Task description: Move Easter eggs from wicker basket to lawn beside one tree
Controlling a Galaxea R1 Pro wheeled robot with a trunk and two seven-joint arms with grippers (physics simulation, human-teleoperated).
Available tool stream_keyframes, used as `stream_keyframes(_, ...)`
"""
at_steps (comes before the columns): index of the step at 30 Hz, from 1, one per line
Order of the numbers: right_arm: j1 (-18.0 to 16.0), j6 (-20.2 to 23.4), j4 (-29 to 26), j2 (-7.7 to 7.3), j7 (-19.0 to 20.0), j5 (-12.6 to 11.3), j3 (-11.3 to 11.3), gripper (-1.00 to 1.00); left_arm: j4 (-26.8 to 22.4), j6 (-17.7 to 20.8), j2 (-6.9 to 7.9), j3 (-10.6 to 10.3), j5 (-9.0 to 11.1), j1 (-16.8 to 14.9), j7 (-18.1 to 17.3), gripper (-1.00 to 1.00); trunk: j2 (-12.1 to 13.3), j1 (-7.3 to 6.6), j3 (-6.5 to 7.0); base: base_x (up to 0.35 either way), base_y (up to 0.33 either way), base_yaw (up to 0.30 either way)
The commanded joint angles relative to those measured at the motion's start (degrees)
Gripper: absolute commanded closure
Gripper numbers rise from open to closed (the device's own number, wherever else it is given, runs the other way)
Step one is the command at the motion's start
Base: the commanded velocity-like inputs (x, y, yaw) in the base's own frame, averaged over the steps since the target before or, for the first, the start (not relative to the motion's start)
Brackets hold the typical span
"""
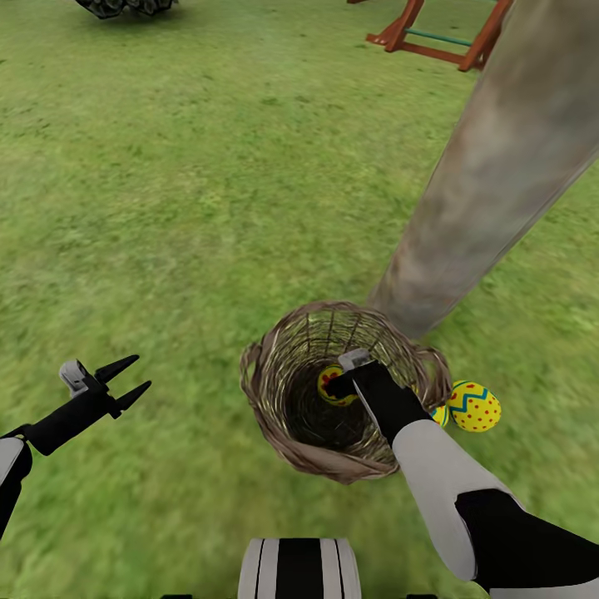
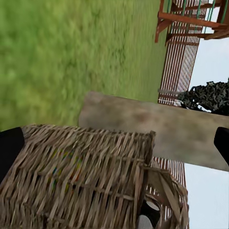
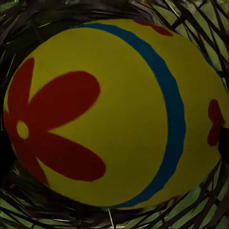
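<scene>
The wicker basket [image 1: 274, 408] stands on the lawn [image 1: 191, 208] at the foot of the tree [image 1: 491, 183]. My right gripper [image 1: 339, 384] reaches down into it, with one Easter egg [image 1: 330, 376] at its fingertips. In the right wrist view this egg [image 3: 114, 114] is very close, yellow with a red flower and a blue band, and spans the gap between the fingers. Whether they press on it I cannot tell. A second egg [image 1: 474, 407] lies on the grass right of the basket, and a third [image 1: 440, 415] peeks out beside it. My left gripper [image 1: 131, 379] hovers open, left of the basket [image 2: 81, 176].
The leaning grey-brown trunk [image 2: 157, 126] rises just behind the basket. A red-brown playset [image 1: 433, 37] stands far back on the right, and a dark bush [image 1: 125, 7] at the far left. A slatted fence [image 2: 179, 62] runs behind the playset. Open grass stretches left and ahead.
</scene>
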Motion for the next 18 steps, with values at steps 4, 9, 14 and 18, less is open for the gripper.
stream_keyframes(4, 0.0, 0.4, 4.6, -0.02, 0.3, 0.6, 0.0, 1.00, 0.0, 0.3, -0.02, 0.1, -0.1, 0.0, -0.2, -1.00, 0.0, 0.06, -0.49, 0.000, 0.000, 0.000)
stream_keyframes(9, 0.0, 0.4, 4.5, -0.02, 0.3, 0.6, 0.0, 1.00, 0.1, 0.3, -0.01, 0.1, -0.1, 0.0, -0.3, -1.00, 0.0, 0.06, -0.49, 0.000, 0.000, 0.000)
stream_keyframes(14, 0.0, 0.4, 4.3, -0.02, 0.3, 0.6, 0.0, 1.00, -0.2, 0.3, 0.01, 0.0, 0.0, 0.0, -0.3, -1.00, 0.0, -0.02, 0.17, 0.000, 0.000, 0.000)
stream_keyframes(18, 0.0, 0.5, 4.1, -0.02, 0.3, 0.6, 0.0, 1.00, -0.2, 0.3, 0.08, 0.0, -0.1, 0.0, -0.2, -1.00, 0.1, -0.12, 1.06, 0.000, 0.000, 0.000)
